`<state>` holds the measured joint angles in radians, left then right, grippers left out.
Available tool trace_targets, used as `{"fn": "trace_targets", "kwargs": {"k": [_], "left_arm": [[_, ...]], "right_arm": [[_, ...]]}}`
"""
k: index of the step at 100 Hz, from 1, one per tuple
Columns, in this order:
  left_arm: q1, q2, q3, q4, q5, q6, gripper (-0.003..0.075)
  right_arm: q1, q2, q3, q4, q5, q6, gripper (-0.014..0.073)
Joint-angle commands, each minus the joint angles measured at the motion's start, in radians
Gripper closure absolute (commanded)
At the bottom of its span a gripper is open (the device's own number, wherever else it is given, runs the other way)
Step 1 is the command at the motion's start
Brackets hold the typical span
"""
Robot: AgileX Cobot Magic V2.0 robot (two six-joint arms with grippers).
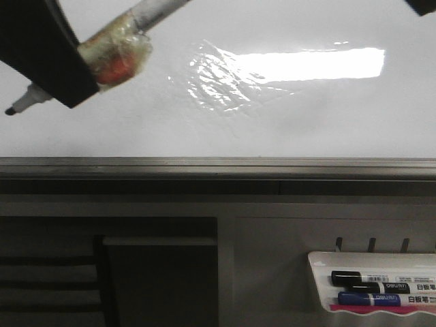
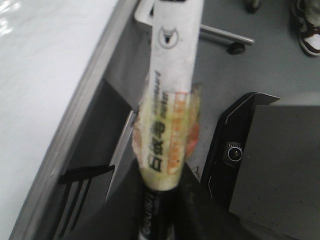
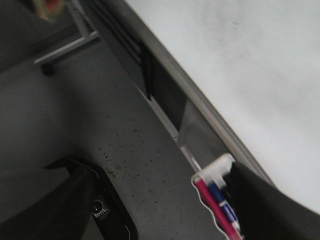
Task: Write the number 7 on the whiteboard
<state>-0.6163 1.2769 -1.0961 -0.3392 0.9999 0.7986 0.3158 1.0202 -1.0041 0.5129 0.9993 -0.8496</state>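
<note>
The whiteboard (image 1: 286,122) fills the upper front view, glossy with a bright glare and a wrinkled film patch; its grey edge rail (image 1: 218,165) runs below. No number 7 shows on it. My left gripper (image 1: 80,71) is at the top left, shut on a white marker (image 1: 153,12) wrapped in yellowish tape. The marker's black tip (image 1: 10,110) is over the board's left side; I cannot tell if it touches. In the left wrist view the marker (image 2: 172,65) sticks out of the shut jaws (image 2: 160,210). My right gripper (image 3: 160,215) is open and empty beside the board's edge.
A small white marker tray (image 1: 320,262) hangs below the rail at the lower right, holding black (image 1: 354,278), blue (image 1: 364,298) and red markers; it also shows in the right wrist view (image 3: 217,167). A black base (image 2: 235,145) and grey floor lie below.
</note>
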Motion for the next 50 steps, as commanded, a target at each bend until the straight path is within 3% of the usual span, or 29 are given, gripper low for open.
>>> {"fn": "trace_targets", "kwargs": {"k": [1,24,50], "left_arm": [[-0.066,-0.01,-0.037,-0.027,-0.029,0.027,0.0741],[-0.142,-0.006,-0.037,-0.027,-0.039,0.09,0.0741],[-0.142,-0.006,-0.037,-0.027,-0.055,0.095,0.0741]], "right_arm": [[0.083,0.044,-0.069,0.051,-0.033,-0.104,0.0094],[0.26,0.164,-0.148,0.062,-0.072,-0.121,0.0094],[0.287,0.239,-0.148,0.196,-0.113,-0.229,0.0145]]}}
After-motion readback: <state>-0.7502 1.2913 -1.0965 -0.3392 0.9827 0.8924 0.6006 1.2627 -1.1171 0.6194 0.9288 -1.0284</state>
